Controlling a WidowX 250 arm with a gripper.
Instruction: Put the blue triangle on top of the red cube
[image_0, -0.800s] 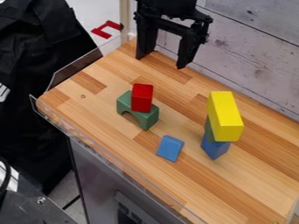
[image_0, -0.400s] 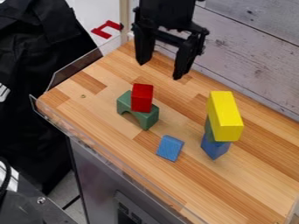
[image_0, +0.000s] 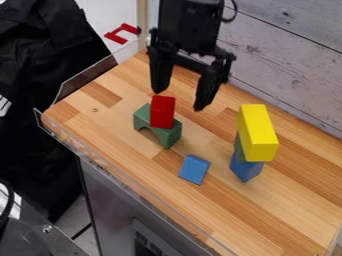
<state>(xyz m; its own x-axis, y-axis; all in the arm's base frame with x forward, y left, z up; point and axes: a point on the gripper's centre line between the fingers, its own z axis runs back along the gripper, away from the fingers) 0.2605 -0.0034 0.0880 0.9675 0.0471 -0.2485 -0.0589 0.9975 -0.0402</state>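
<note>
My gripper (image_0: 178, 101) hangs open at the upper middle, its two fingers well apart with nothing between them, just behind and above the red block. The red cube (image_0: 162, 112) rests on a green arch block (image_0: 168, 136) left of centre. A small blue block (image_0: 194, 169), apparently the triangle, lies on the wooden counter in front and to the right of the arch, apart from it and from the gripper.
On the right stands a stack with a long yellow block (image_0: 257, 132) over a green piece and a blue block (image_0: 245, 169). A clear rim (image_0: 127, 175) edges the counter (image_0: 267, 210) at the front left. Behind is a whitish wooden wall (image_0: 284, 65).
The gripper has come down and forward from the back of the counter toward the red cube, still open. The blocks have stayed where they were.
</note>
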